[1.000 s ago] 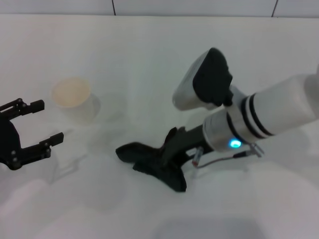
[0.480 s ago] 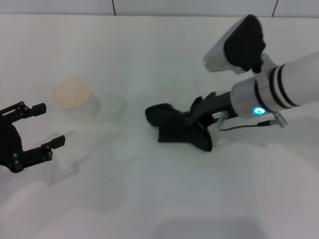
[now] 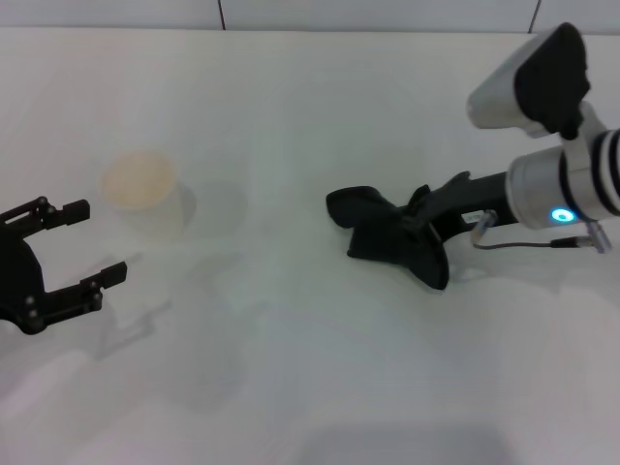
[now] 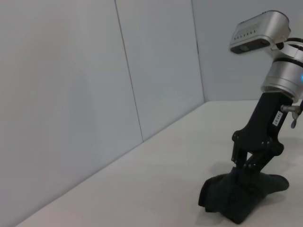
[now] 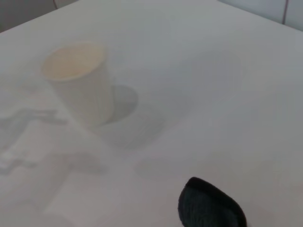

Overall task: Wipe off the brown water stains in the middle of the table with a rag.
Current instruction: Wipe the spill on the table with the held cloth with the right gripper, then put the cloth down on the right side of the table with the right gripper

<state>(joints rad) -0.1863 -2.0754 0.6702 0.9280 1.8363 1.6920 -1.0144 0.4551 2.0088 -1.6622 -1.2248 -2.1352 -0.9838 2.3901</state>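
Here the wide, glossy white tabletop (image 3: pixel 291 368) lies bare across its middle and near side, with its far edge meeting a pale panelled wall (image 4: pixel 71 94). A white paper cup (image 3: pixel 145 199) stands upright on the left half, well apart from everything else.

The right gripper (image 3: pixel 418 231), black and jointed, reaches in from the right on a white and silver arm (image 3: pixel 572 189) showing a blue light; the arm slants low over the tabletop, fingers pointing leftward and down. Its fingers are closed onto the small, lumpy black cloth rag (image 3: pixel 387 237), which is pressed to the surface right of centre, one lobe sticking out toward the cup. In the left wrist view the fingers (image 4: pixel 255 151) come steeply down into the top of the rag.

The left gripper (image 3: pixel 73 247) hovers near the left edge, beside the cup without touching it, fingers spread wide.

No brown stain can be made out on the tabletop.
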